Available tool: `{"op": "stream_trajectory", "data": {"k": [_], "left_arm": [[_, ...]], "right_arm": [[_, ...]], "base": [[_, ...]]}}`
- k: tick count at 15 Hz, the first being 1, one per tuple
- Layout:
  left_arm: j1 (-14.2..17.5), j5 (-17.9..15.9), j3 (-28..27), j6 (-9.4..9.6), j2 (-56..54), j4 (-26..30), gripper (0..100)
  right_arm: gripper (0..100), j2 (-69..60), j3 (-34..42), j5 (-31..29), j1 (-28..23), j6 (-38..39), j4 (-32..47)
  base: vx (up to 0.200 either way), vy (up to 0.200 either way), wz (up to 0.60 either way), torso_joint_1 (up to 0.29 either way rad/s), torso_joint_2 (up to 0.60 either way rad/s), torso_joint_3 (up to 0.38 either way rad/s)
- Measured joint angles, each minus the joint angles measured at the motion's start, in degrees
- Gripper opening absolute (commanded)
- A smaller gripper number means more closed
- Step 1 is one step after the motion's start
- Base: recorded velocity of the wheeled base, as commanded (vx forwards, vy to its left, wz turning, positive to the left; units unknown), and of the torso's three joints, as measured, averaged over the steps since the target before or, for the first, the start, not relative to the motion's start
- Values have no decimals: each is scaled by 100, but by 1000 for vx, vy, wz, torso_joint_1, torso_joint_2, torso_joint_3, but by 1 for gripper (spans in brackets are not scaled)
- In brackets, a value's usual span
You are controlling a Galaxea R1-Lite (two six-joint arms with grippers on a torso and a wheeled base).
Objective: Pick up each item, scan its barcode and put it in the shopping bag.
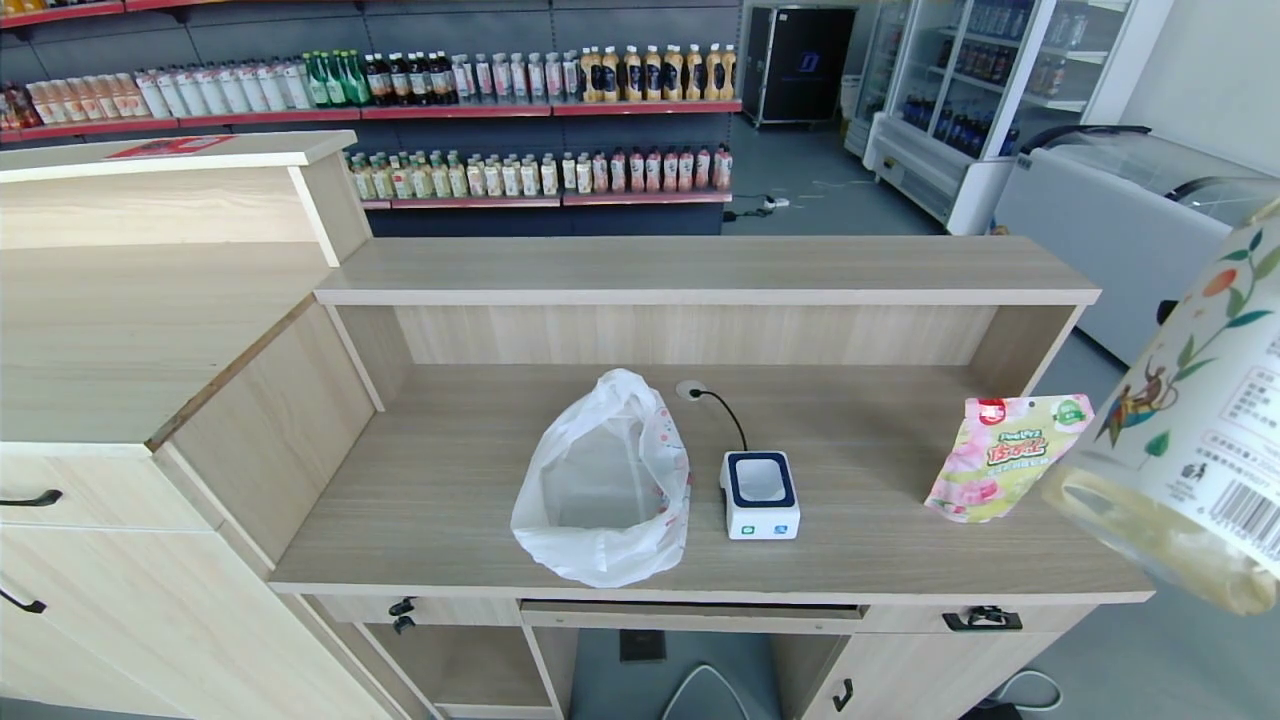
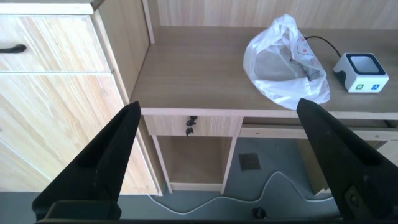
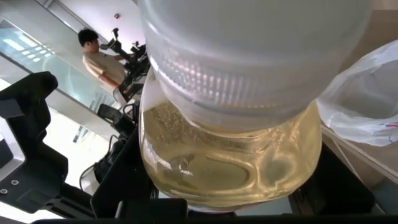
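Observation:
A large clear bottle of yellowish drink with a printed label hangs tilted in the air at the far right, over the counter's right end. My right gripper is shut on the bottle, with dark fingers on both of its sides. The white shopping bag stands open mid-counter, and the small white barcode scanner sits just right of it. A pink snack pouch lies on the counter further right. My left gripper is open with nothing in it, low in front of the counter, left of the bag.
The wooden counter has a raised back ledge and a taller cabinet on its left. The scanner's black cable runs to a hole at the back. Drawers and handles sit under the front edge.

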Motion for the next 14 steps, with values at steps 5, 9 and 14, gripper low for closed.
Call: {"op": "stream_trajectory", "data": {"k": [5,9,14], "left_arm": [[2,0,0,0,0,0,100],[5,2,0,0,0,0,100],[0,2,0,0,0,0,100]], "right_arm": [[0,28,6,2,2,0,11],[0,-16,52,2,0,0,20],[0,-104,121,2,5,0,20]], "base": [[0,0,0,0,0,0],[0,0,0,0,0,0],[0,0,0,0,0,0]]}}
